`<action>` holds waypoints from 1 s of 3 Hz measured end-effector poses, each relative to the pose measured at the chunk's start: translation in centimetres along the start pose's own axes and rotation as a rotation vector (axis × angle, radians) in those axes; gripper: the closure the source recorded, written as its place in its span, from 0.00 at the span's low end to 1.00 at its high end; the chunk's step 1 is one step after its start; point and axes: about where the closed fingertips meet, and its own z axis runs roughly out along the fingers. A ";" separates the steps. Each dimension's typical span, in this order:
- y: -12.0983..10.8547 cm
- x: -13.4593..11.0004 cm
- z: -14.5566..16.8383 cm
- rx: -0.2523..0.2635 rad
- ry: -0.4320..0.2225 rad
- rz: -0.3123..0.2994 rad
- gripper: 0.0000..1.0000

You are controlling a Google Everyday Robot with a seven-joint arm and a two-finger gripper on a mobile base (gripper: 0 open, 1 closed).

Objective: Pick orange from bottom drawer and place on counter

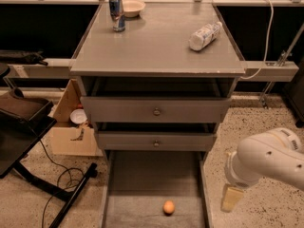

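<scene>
The orange [168,207] lies on the grey floor of the pulled-out bottom drawer [137,175], near its front and a little right of the middle. The counter [156,42] is the flat grey top of the cabinet above. My gripper [231,198] hangs from the white arm [268,158] at the lower right. It is outside the drawer, just past its right wall, roughly level with the orange and apart from it. It holds nothing that I can see.
On the counter stand a drink can [116,13] and a bowl [132,6] at the back left, and a white plastic bottle [204,35] lies at the right. Two knobbed drawers [156,111] sit above the bottom one. A cardboard box [71,127], cables and a black stand are on the left floor.
</scene>
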 end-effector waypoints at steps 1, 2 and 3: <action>1.1 -2.9 8.4 -0.019 -0.103 -0.037 0.00; 1.2 -5.7 14.7 -0.033 -0.207 -0.043 0.00; 0.9 -8.5 20.3 -0.058 -0.277 -0.031 0.00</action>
